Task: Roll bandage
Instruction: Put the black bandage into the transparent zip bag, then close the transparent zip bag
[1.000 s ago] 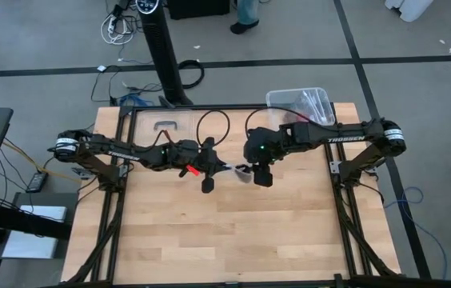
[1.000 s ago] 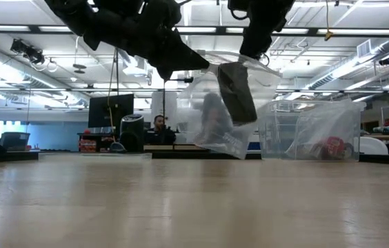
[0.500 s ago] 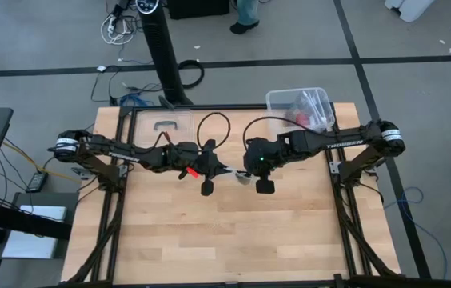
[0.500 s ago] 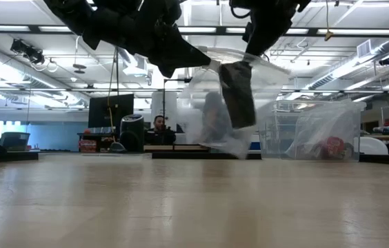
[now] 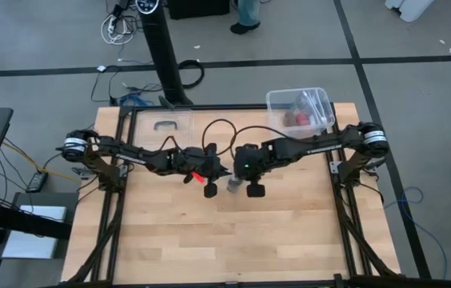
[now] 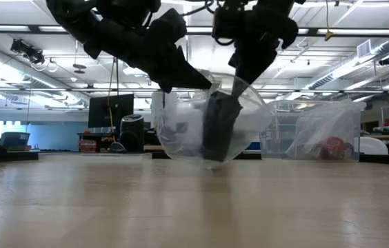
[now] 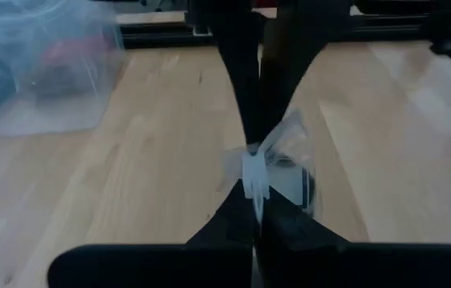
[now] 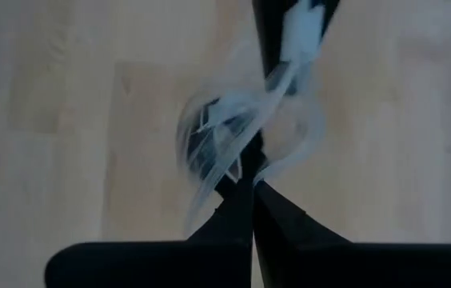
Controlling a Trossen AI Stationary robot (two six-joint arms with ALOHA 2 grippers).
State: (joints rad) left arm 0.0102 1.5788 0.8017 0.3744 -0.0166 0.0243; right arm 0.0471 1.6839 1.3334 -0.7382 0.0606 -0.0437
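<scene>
Near the middle of the high view, both arms meet above the wooden tabletop (image 5: 233,232), each tool pinching the top of a clear, crinkled plastic wrapper (image 6: 181,127) that hangs between them. The left tool (image 5: 213,178) has its fingers pressed together on the wrapper's edge, and the right tool (image 5: 241,176) is likewise clamped on the film just beside it. The bandage (image 6: 216,127), a dark, matte, soft strip, hangs upright inside the wrapper directly below the right tool, in the centre of the low view; whether the wrapper's rounded bottom touches the pale wood grain cannot be told. A clear plastic box (image 5: 300,108) with reddish contents sits at the upper right of the tabletop, well apart.
</scene>
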